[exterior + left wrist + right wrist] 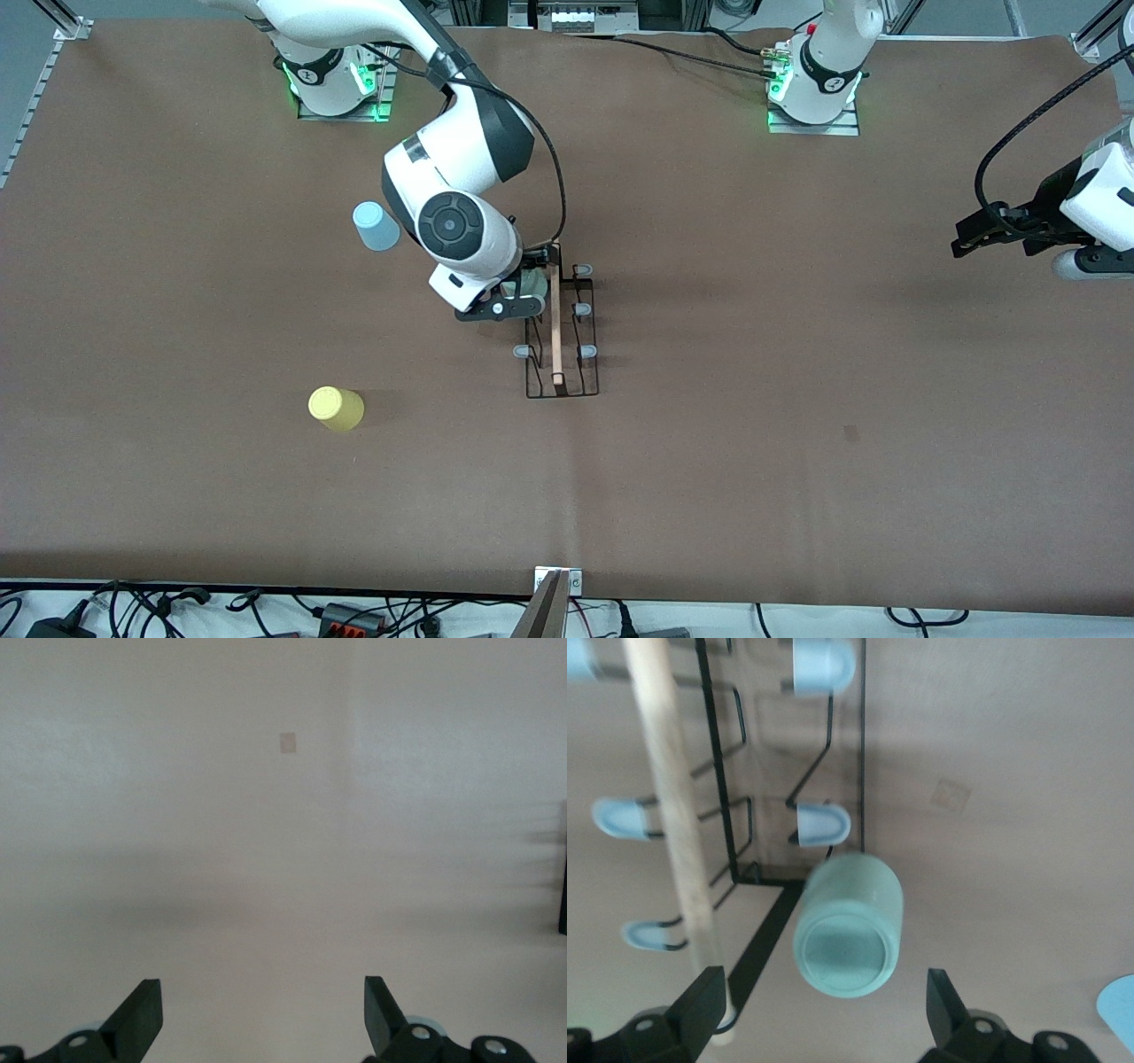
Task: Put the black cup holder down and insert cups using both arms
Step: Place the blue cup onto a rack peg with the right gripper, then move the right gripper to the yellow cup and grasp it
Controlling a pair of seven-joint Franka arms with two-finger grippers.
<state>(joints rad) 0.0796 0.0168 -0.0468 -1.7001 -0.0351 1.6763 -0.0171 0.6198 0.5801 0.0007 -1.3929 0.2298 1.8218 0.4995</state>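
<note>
The black cup holder (562, 363) stands mid-table, its wooden rod (555, 319) on top and grey-tipped pegs (586, 352) sticking out to both sides. The pale grey-green cup (535, 282) sits on a peg at the rack's end farther from the front camera. In the right wrist view this cup (849, 926) shows its base. My right gripper (518, 285) is open around it, its fingers (709, 1001) apart from the cup. The light blue cup (376, 226) and the yellow cup (336, 408) stand on the table toward the right arm's end. My left gripper (961, 237) is open and empty and waits at the left arm's end.
The left wrist view shows bare brown table with a small pale patch (288, 742). The light blue cup's edge shows in the right wrist view (1116, 1010). Cables and plugs (354, 616) lie along the table edge nearest the front camera.
</note>
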